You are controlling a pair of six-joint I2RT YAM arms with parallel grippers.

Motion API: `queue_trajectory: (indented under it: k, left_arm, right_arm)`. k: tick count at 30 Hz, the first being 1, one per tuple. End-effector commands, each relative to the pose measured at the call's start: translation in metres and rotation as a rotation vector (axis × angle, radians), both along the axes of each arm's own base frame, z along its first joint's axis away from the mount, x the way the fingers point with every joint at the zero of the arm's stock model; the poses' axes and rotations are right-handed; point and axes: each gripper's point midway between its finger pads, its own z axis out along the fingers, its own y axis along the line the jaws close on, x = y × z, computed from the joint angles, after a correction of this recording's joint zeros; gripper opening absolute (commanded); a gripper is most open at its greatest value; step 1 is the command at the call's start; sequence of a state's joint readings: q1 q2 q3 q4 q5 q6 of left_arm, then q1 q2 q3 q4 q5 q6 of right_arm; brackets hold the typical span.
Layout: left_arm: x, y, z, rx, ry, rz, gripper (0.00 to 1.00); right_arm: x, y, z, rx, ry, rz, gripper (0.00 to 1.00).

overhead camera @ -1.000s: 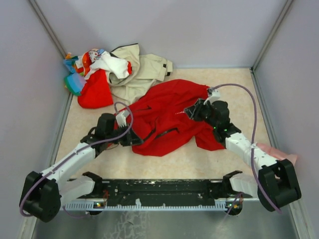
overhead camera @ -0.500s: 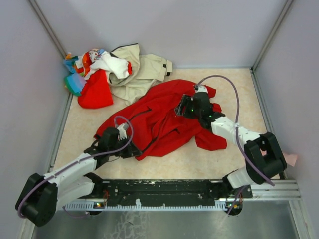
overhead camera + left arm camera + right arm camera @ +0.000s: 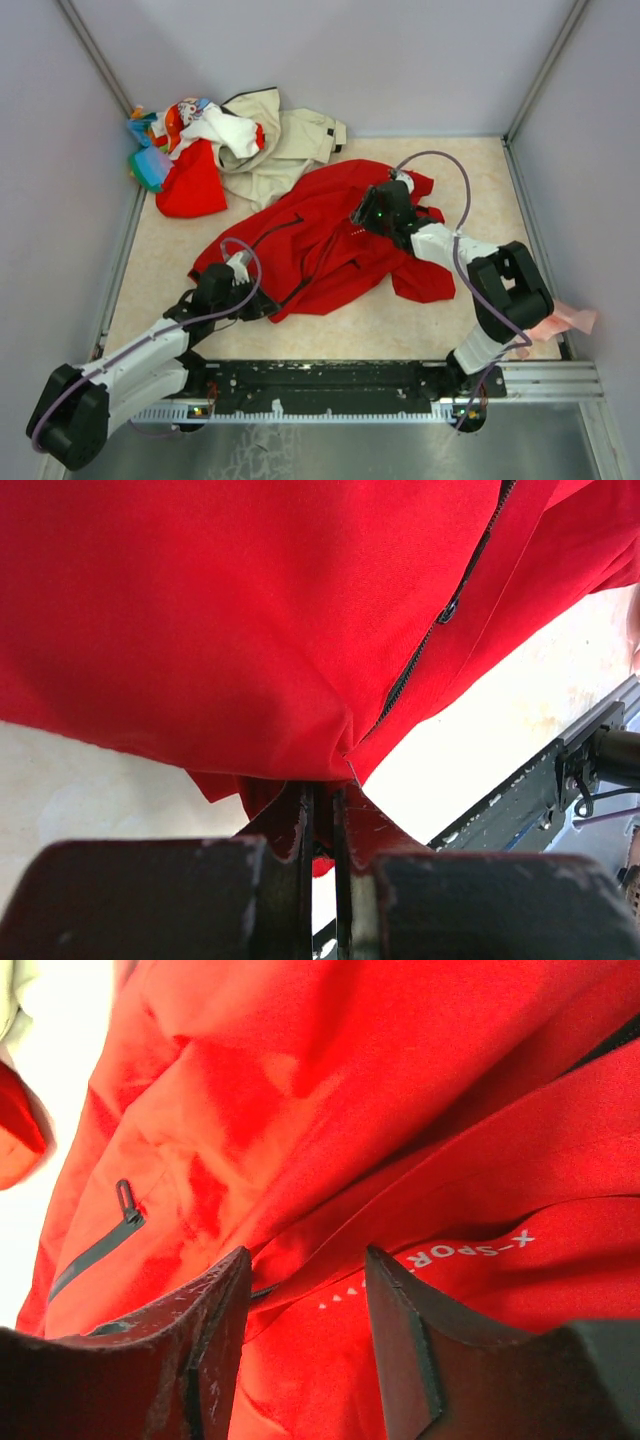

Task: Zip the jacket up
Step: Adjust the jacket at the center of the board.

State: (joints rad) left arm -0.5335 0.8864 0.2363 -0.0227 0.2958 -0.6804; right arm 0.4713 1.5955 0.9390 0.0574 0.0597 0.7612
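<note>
The red jacket [image 3: 320,235] lies crumpled in the middle of the table, its black front zipper [image 3: 440,620] open and running diagonally. My left gripper [image 3: 262,305] is at the jacket's near-left hem and is shut on a fold of the red fabric [image 3: 325,792]. My right gripper [image 3: 365,220] hovers over the upper chest with its fingers [image 3: 235,1280] partly open and nothing between them; its midpoint [image 3: 308,1282] is just above the cloth beside the white logo lettering [image 3: 470,1252]. A slanted black pocket zip [image 3: 100,1245] shows to the left.
A pile of clothes sits in the back left corner: a beige jacket [image 3: 285,140], a smaller red garment [image 3: 190,190] and colourful pieces [image 3: 165,125]. A pink item [image 3: 568,318] lies at the right wall. The black base rail [image 3: 330,380] runs along the near edge.
My right gripper has opened and shifted a little left over the jacket's chest, its arm folding in. My left gripper has drawn the hem toward the near edge, stretching the jacket.
</note>
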Motion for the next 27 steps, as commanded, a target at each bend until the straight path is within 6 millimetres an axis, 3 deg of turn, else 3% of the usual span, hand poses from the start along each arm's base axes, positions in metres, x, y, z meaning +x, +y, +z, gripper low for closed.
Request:
queue_trajectory:
  k: [1,6,11,14,16,20,23,25,27]
  left_arm:
    - [0.002,0.008,-0.004,0.013,-0.019,0.054,0.06]
    - [0.016,0.008,0.015,-0.019,-0.069,0.104,0.05]
    - [0.043,-0.002,0.065,-0.087,-0.169,0.107,0.04]
    - [0.066,-0.009,0.111,-0.108,-0.258,0.096,0.03]
    - [0.079,-0.012,0.143,-0.115,-0.326,0.082,0.01]
    - [0.092,-0.011,0.198,-0.099,-0.46,0.069,0.01]
    - [0.089,-0.008,0.214,-0.072,-0.506,0.041,0.01]
    - [0.082,-0.008,0.203,-0.059,-0.472,0.023,0.01]
    - [0.073,-0.009,0.182,-0.069,-0.414,0.006,0.0]
  right_arm:
    - [0.027,-0.006,0.019,0.059,-0.056,-0.074,0.41]
    - [0.037,-0.026,0.043,0.064,-0.113,-0.102,0.0]
    - [0.047,-0.057,0.1,0.092,-0.244,-0.106,0.0]
    - [0.047,-0.073,0.145,0.092,-0.347,-0.099,0.0]
    - [0.039,-0.079,0.18,0.102,-0.436,-0.085,0.0]
    - [0.013,-0.083,0.221,0.116,-0.564,-0.019,0.0]
    - [-0.016,-0.08,0.229,0.136,-0.633,0.037,0.0]
    - [-0.033,-0.084,0.215,0.137,-0.629,0.036,0.0]
    - [-0.05,-0.091,0.185,0.135,-0.594,0.014,0.0]
